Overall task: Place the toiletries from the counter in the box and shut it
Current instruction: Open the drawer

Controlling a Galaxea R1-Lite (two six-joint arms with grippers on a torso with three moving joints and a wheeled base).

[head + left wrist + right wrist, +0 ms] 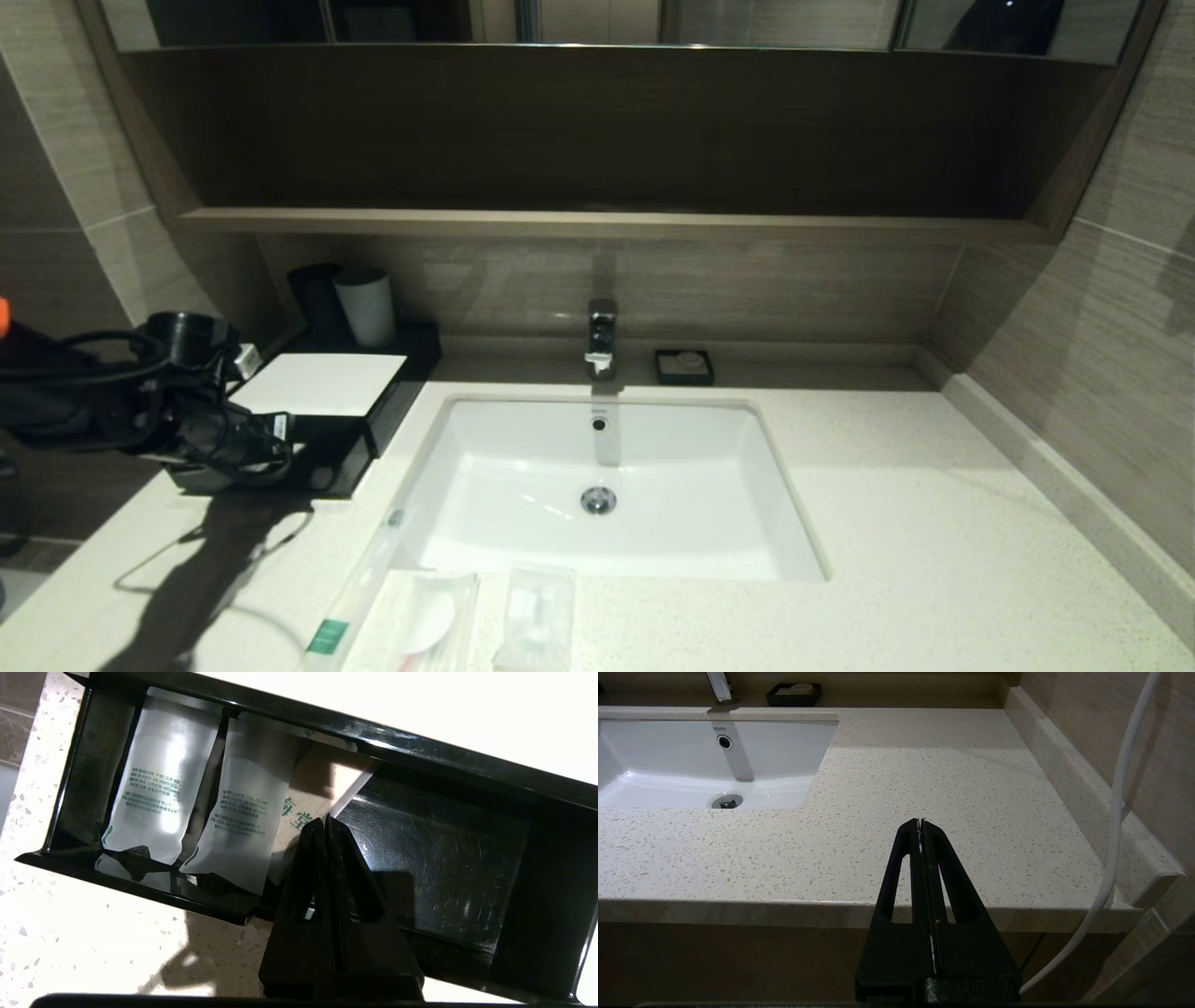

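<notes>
The black box with a white top panel (317, 383) stands at the counter's back left, its front drawer (444, 849) pulled out. Inside lie two frosted packets (154, 779) (243, 807) and a beige card with green print (303, 798). My left gripper (324, 819) is shut and empty, tips just above the drawer's middle; its arm (187, 415) reaches in from the left. On the counter's (934, 523) front edge lie a long thin packet with a green label (359, 588) and two flat clear packets (420, 621) (537, 621). My right gripper (920, 822) is shut and empty, off the counter's front right edge.
A white sink basin (597, 485) with a faucet (602, 336) sits mid-counter. A grey cup (366, 306) and a dark cup (316, 297) stand behind the box. A small black dish (684, 366) sits by the back wall. A white cable (1120, 812) hangs by the right wall.
</notes>
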